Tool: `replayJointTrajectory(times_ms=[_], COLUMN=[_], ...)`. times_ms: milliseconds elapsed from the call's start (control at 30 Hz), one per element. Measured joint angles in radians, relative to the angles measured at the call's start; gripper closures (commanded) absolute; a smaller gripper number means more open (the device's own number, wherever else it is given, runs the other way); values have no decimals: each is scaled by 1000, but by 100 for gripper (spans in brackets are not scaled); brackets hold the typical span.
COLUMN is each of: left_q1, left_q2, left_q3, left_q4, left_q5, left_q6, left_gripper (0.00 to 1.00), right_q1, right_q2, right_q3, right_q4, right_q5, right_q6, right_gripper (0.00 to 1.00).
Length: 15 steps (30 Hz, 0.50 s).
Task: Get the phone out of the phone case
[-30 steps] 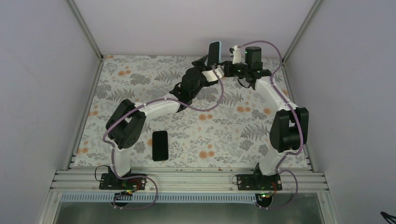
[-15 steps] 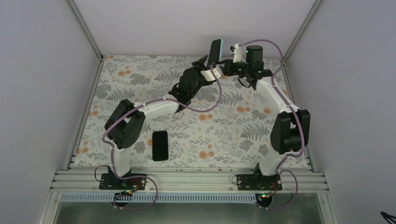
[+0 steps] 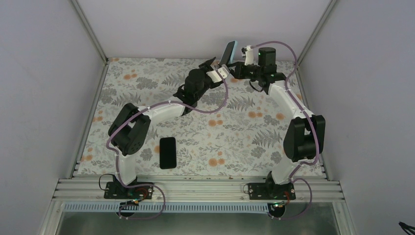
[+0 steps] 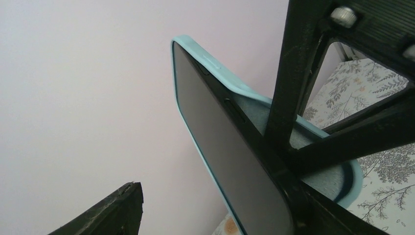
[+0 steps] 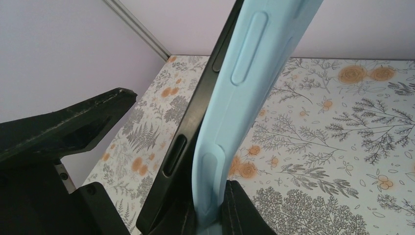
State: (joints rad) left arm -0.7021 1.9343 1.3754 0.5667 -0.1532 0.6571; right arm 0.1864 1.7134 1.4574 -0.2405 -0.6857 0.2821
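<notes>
Clamps the phone case low with right gripper, long axis nearly upright; straddles the phone, apparently, with open left gripper.

Black phone on floral tablecloth, lilac walls

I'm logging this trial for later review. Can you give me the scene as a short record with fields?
phone: one long edge lifted out of phone case, both raised and tilted
phone case: lower end pinched by shut right hand
left hand: open, astride the phone
second phone: flat on table, untouched
</notes>
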Motion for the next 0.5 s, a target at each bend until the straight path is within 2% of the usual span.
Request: replayJointTrajectory(times_ms=[500], left_q1=[5], left_q2=[0], left_q3=[15], left_q4=[-14], left_q5=[10], left_q6=[-61], left_gripper=[29], right_q1=[-13], right_q2=[-13], right_q3=[-16], right_q4=[27], right_q5=[-30], right_q6=[34], right_gripper=[97])
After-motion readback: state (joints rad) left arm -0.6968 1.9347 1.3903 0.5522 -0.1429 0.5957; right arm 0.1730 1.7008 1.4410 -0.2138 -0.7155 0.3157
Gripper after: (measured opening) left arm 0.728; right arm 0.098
